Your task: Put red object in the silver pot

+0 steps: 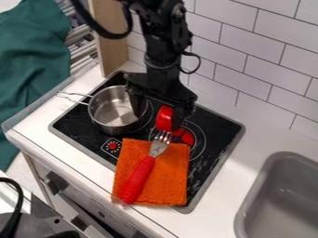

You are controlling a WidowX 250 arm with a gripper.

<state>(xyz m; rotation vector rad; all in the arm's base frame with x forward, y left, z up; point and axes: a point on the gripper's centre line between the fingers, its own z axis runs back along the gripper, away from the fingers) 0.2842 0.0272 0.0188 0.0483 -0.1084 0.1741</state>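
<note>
- My hand (158, 121) hung low over the stove with its two fingers spread well apart, and I judged that it had hold of nothing.
- The red object (164, 118) stood upright between those fingers, close by the one farther from the pot; whether they touched I couldn't tell.
- Just beside it was the silver pot (116, 108), upright on the stove (214, 128), its wire handle (73, 96) pointing off to the side. The pot-side finger came down at its rim, and I couldn't tell whether it touched.
- As far as I could judge, I had the reach done and the object lined up. Closing on it, lifting it over the rim and letting go inside were all left, since no red thing lay in the pot.
- Nearer me, a fork (140, 176) with a red handle lay across an orange cloth (171, 174), tines close to the object, so I'd have wanted a straight lift.
- Small marks ringed the red knob (112, 146), too small to read; I made out no label elsewhere.
- Beyond, the white bench (217, 204) held a grey sink (282, 197).
</note>
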